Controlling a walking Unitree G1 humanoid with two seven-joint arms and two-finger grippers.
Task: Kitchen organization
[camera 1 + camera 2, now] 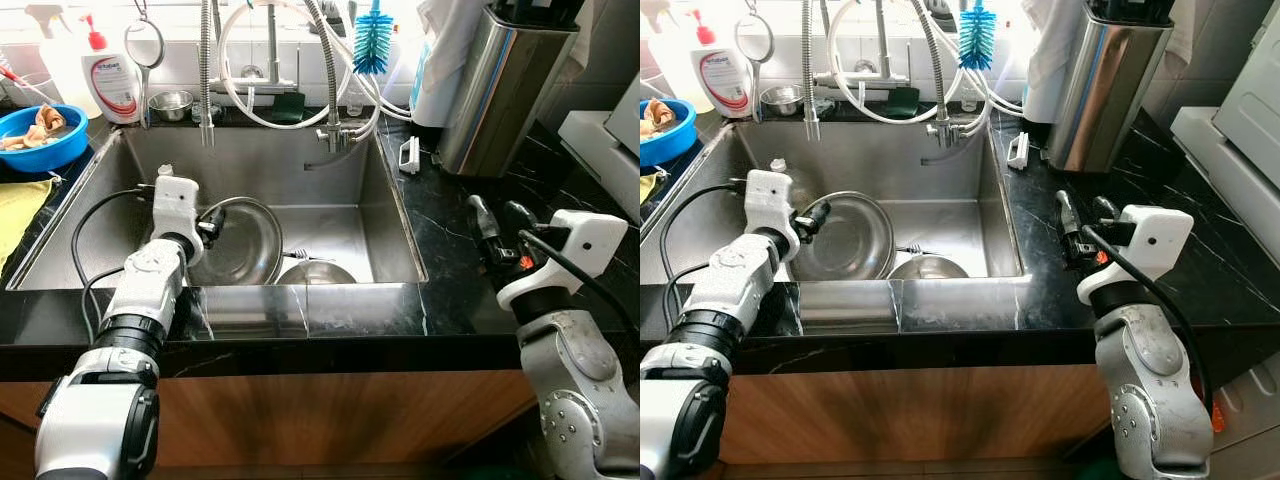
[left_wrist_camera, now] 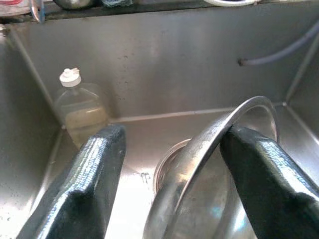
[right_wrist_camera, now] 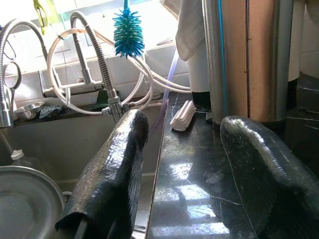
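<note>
Large bowl (image 1: 240,242): shiny steel, round, tilted up on its edge inside the sink, hollow side facing right.
Its rim (image 2: 209,144): runs between two black fingers.
Small bowl (image 1: 315,273): steel, low on the sink floor just right of the large one, partly hidden.

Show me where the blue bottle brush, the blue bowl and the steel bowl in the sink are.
blue bottle brush (image 1: 372,43), left eye view, bristles.
blue bowl (image 1: 45,150), left eye view, outer wall.
steel bowl (image 1: 245,245), left eye view, inner wall.
</note>
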